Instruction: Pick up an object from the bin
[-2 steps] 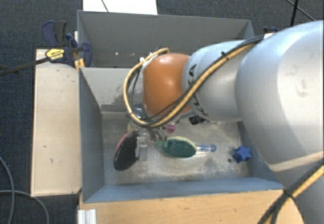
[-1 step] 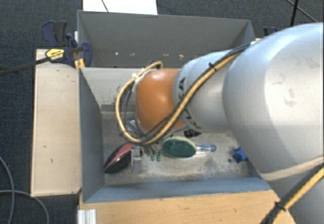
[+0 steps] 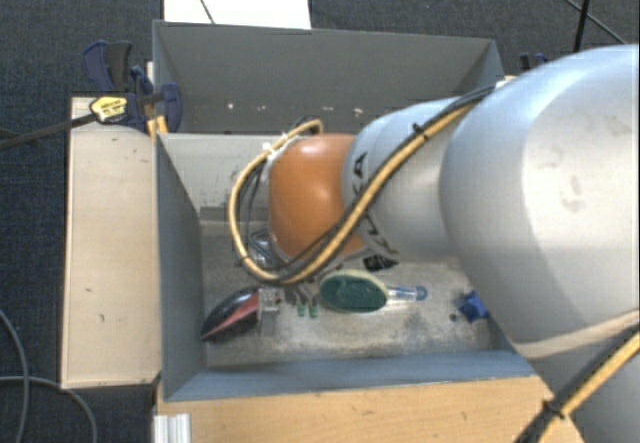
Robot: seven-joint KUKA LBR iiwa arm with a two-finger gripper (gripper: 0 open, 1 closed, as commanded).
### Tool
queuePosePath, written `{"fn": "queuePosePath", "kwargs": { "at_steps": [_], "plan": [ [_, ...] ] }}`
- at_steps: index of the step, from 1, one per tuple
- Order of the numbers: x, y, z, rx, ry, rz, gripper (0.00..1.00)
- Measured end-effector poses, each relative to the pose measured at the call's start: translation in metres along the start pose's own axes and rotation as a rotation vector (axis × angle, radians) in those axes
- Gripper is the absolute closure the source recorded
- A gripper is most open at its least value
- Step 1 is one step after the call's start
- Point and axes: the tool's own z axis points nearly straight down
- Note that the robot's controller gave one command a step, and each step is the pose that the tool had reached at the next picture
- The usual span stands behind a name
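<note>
My gripper [image 3: 305,305] hangs low near the bin's front, mostly hidden under the arm's orange cover. Just to its right lies a dark green oval brush [image 3: 350,293] with a clear handle that ends in a blue tip; the gripper's end sits beside the brush's left edge. Left of the gripper, a black and red rounded object [image 3: 232,314] rests in the front left corner of the bin floor. I see nothing held in the gripper.
A small blue piece [image 3: 470,308] lies at the front right, next to the arm. The thick arm covers the right and middle of the bin. Steep grey walls close in on the left and the front.
</note>
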Motion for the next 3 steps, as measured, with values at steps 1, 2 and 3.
{"fn": "queuePosePath", "kwargs": {
  "at_steps": [1,2,3],
  "plan": [
    [-0.015,0.038,0.002,0.011,0.005,-0.312,1.00],
    [-0.055,0.037,-0.055,0.003,0.003,-0.326,1.00],
    [-0.057,0.048,-0.259,0.002,0.001,-0.394,1.00]
  ]
}}
